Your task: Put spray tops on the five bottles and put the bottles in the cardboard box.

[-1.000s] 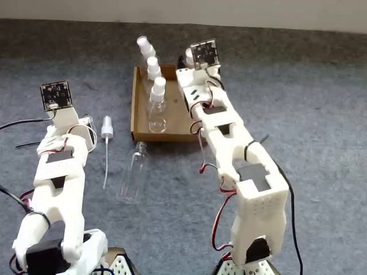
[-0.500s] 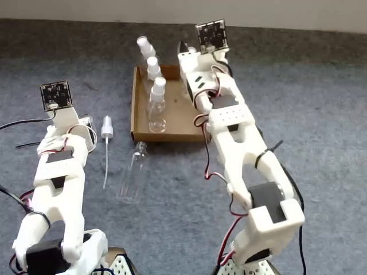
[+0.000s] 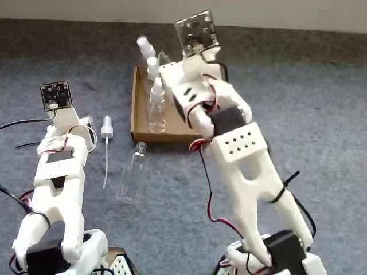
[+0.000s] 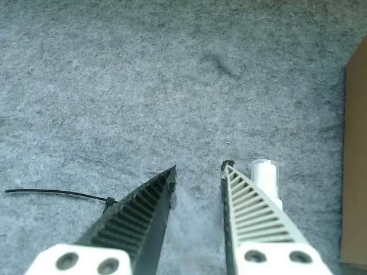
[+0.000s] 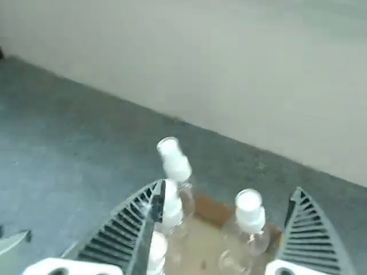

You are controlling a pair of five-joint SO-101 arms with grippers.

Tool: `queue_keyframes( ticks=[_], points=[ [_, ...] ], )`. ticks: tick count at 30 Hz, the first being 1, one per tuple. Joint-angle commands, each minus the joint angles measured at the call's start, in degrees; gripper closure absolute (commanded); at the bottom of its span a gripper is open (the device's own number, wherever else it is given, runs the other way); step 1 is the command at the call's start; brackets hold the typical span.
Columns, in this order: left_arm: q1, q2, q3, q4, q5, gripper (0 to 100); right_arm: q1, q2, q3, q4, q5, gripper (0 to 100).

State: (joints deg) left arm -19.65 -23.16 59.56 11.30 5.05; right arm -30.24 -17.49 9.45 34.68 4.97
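Note:
Three clear bottles with white spray tops [image 3: 152,66] stand in a row along the left side of the cardboard box [image 3: 136,114]. One bare bottle [image 3: 133,172] lies on the carpet in front of the box. A loose spray top [image 3: 106,127] with its long tube lies left of that bottle. My right arm [image 3: 229,132] leans over the box. Its gripper [image 5: 229,195] hangs open above capped bottles [image 5: 249,209], holding nothing. My left gripper [image 4: 199,170] is open low over the carpet, with the loose spray top [image 4: 265,175] just outside one finger [image 4: 246,212].
Grey carpet covers the whole table. A pale wall [image 5: 229,69] rises behind the box. A black cable tie [image 4: 57,193] lies on the carpet near the left gripper. The box edge [image 4: 355,160] is close beside the loose spray top.
The right arm has swung left over the box and tilted upward, its wrist camera board now to the right of the bottle row. The left arm, loose bottle and loose spray top have not moved.

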Motion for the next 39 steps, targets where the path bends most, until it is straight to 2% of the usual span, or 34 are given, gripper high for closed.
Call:
queue_keyframes(
  ticks=[1, 4, 10, 14, 17, 20, 26, 30, 35, 39],
  points=[
    [-0.7, -0.1, -2.8, -1.1, 0.4, 87, -6.2, -4.8, -3.7, 11.6, -4.0, 71.7],
    [-1.1, -0.6, -5.7, 3.4, 0.4, 87, -9.9, -4.7, -3.6, 18.2, -12.3, 71.7],
    [-9.3, 1.0, -26.9, 32.4, -0.2, 87, -17.5, -4.7, 1.0, 22.3, -27.3, 71.7],
    [-14.2, 5.4, -43.6, 47.5, -10.7, 87, -22.6, -3.9, 6.5, 21.5, -32.7, 71.7],
    [-18.5, 10.6, -53.2, 54.2, -14.6, 87, -24.0, 0.4, 9.0, 19.1, -34.1, 71.7],
    [-22.1, 16.2, -58.6, 56.0, -17.6, 87, -24.0, 7.1, 9.2, 18.5, -34.4, 71.7],
    [-27.3, 23.4, -63.0, 55.7, -18.0, 87, -24.3, 16.3, 9.2, 16.0, -34.6, 71.7],
    [-27.6, 25.5, -64.7, 55.7, -18.0, 87, -24.6, 18.9, 9.6, 14.6, -34.7, 71.7],
    [-27.2, 25.8, -64.7, 55.7, -18.0, 87, -25.3, 21.8, 9.7, 14.8, -40.0, 72.1],
    [-27.2, 25.8, -64.7, 55.7, -18.0, 87, -24.7, 24.9, 9.7, 14.9, -39.4, 82.7]
  ],
)
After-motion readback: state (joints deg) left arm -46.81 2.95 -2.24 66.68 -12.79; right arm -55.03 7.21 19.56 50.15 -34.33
